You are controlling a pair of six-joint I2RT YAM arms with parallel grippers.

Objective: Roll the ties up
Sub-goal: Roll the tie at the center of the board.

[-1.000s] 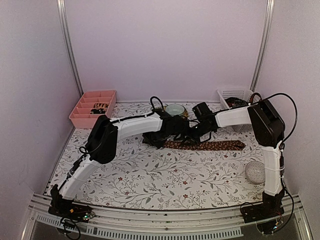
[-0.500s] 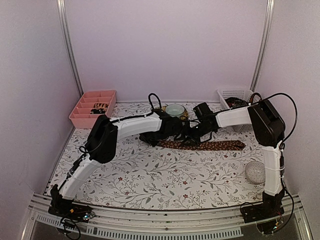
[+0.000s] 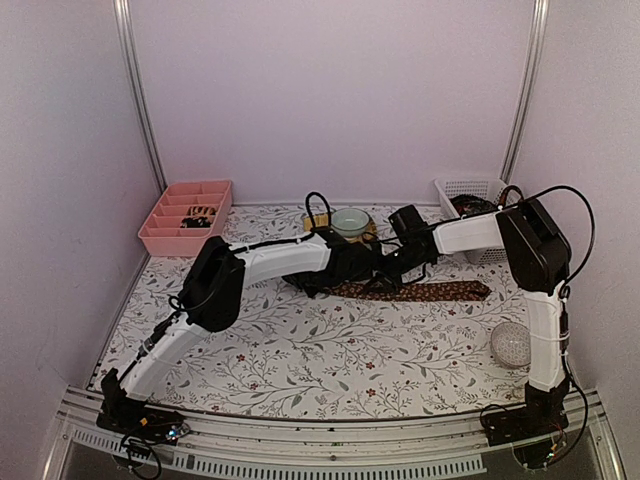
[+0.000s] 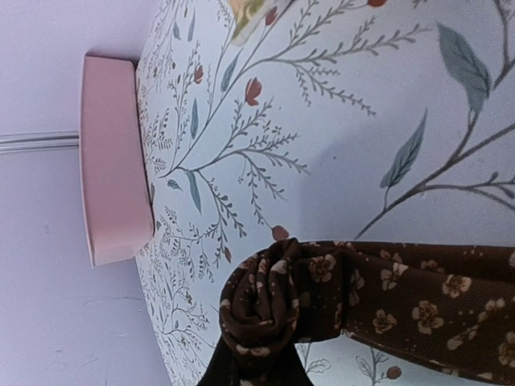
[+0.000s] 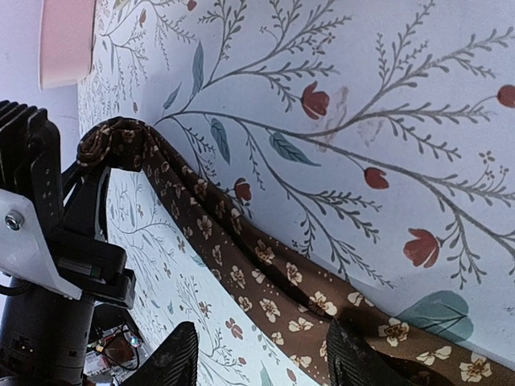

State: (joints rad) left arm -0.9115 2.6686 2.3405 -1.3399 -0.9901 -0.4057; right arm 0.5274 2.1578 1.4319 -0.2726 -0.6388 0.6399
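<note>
Brown floral tie (image 3: pixel 440 291), long axis left-right, rolled end seemingly leftward.

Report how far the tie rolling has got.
Done: one end of the tie is wound into a small coil. In hand: left jaws shut on that coil, right jaws open astride the flat stretch. To do: most of its length lies unrolled on the table.
</note>
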